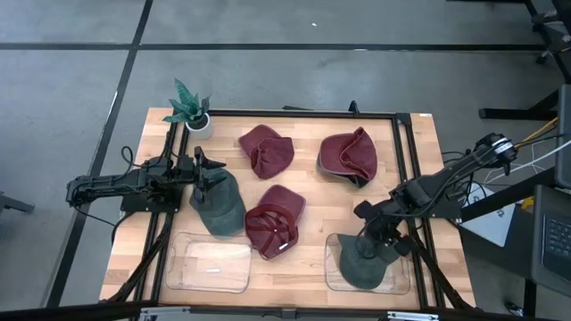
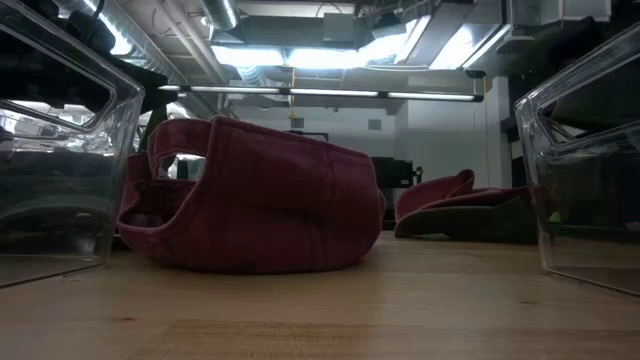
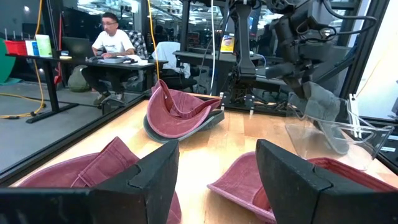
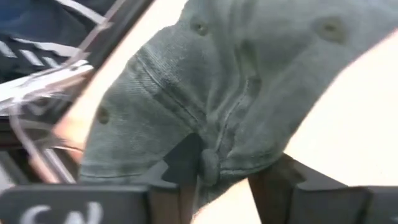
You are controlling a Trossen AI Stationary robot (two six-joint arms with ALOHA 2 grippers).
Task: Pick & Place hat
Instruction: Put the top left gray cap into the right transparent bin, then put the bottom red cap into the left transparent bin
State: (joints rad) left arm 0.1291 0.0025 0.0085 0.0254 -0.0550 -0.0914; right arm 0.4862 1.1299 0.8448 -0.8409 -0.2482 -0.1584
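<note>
Green hat sits in the clear bin at lower right; my right gripper fingers, parted slightly, straddle its fabric. Placing step, I judge; next, lift clear.

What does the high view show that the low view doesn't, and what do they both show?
Only the high view shows both arms, the potted plant, two green caps, and the right gripper over the green cap in the right bin. Only the low view shows the room's ceiling lights. Both show the middle red cap and the clear bins.
</note>
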